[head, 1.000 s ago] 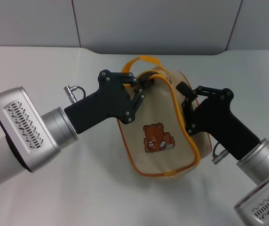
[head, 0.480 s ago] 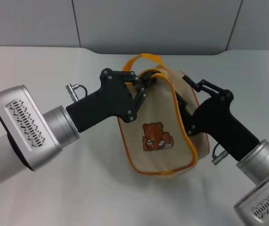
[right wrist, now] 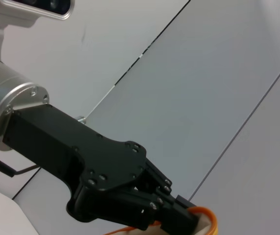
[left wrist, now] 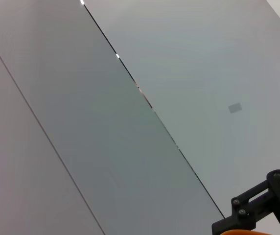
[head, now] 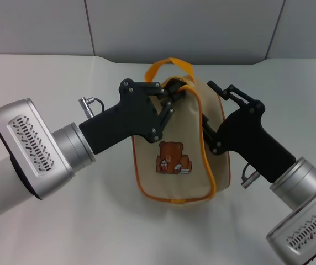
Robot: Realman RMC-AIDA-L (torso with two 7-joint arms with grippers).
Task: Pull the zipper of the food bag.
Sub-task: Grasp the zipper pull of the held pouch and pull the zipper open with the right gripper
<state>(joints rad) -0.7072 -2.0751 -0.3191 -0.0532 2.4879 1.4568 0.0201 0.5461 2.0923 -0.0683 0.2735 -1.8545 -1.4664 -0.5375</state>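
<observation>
The food bag (head: 172, 138) is beige with orange piping and a bear patch (head: 172, 164). It hangs tilted between my two grippers over the white table (head: 47, 83). Its orange strap handle (head: 172, 62) arches over the top. My left gripper (head: 172, 98) is shut on the bag's top left edge; the right wrist view shows it (right wrist: 186, 218) pinching the orange edge. My right gripper (head: 209, 110) is against the bag's right side, at the orange zipper line (head: 199, 107). It also shows in the left wrist view (left wrist: 262, 210). The metal pull tab is hidden.
A grey panelled wall (head: 202, 27) stands behind the table's far edge. A small cable plug sticks out of each wrist, on the left (head: 89, 105) and on the right (head: 249, 178).
My right gripper has moved slightly left along the bag's right side. The bag's lower part has swung left. My left gripper has kept its hold and barely moved.
</observation>
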